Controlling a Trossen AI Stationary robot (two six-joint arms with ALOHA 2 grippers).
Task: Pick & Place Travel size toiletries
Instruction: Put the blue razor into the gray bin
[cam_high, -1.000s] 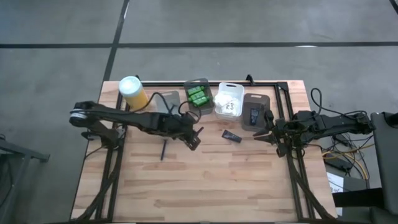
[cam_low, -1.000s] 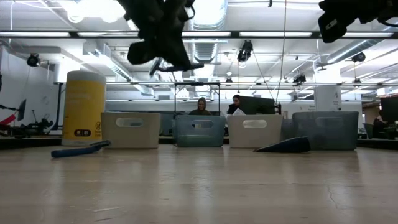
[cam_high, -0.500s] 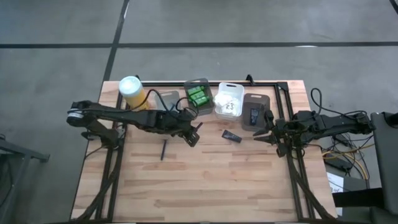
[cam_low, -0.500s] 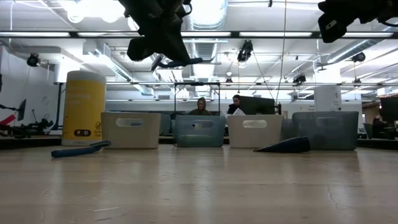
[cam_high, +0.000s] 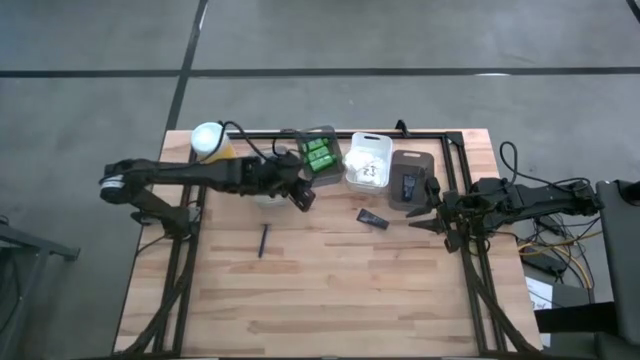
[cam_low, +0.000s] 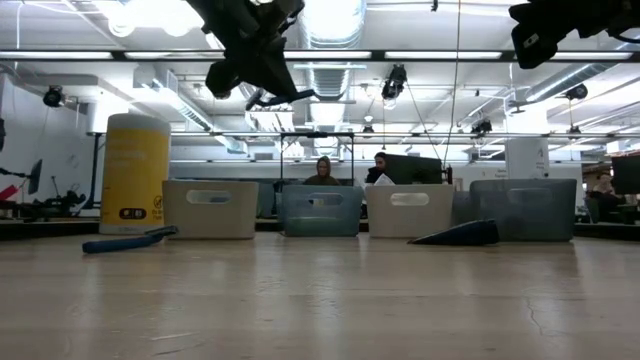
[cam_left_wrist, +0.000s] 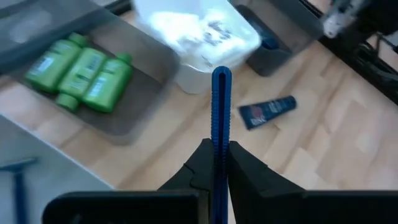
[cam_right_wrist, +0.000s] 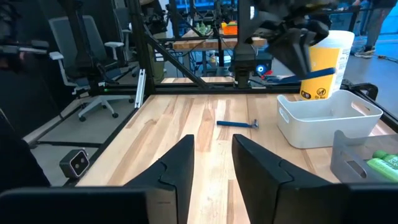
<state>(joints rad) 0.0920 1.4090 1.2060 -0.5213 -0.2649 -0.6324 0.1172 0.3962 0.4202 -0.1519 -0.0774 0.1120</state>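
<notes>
My left gripper (cam_high: 300, 197) hangs above the table in front of the row of bins, shut on a dark blue razor (cam_left_wrist: 221, 106). A second blue razor (cam_high: 264, 240) lies flat on the wood, and a third (cam_left_wrist: 15, 180) lies in the grey bin at the left of the row. A flat dark sachet (cam_high: 372, 218) lies on the table by the dark bin. Green tubes (cam_high: 318, 155) fill one bin and white packets (cam_high: 368, 165) another. My right gripper (cam_high: 424, 212) waits, open, at the right, holding nothing. My left gripper pinches the razor's thin blue handle (cam_left_wrist: 216, 146) between its two fingers. The fingers slant down toward the far right and lie along the handle. The handle's free end (cam_left_wrist: 221, 74) sticks out past the fingertips, and the razor is lifted clear of the table.
A tall yellow canister (cam_high: 212, 143) with a white lid stands at the far left, beside the bins. Four small bins line the far edge, the dark one (cam_high: 408, 180) rightmost. Black frame rails (cam_high: 185, 260) run along both table sides. The near half of the wood is bare.
My left gripper has carried the razor up and toward the table's far edge, from beside the lying razor to the front of the bins, staying shut on it. The razor on the table and the sachet have not moved.
</notes>
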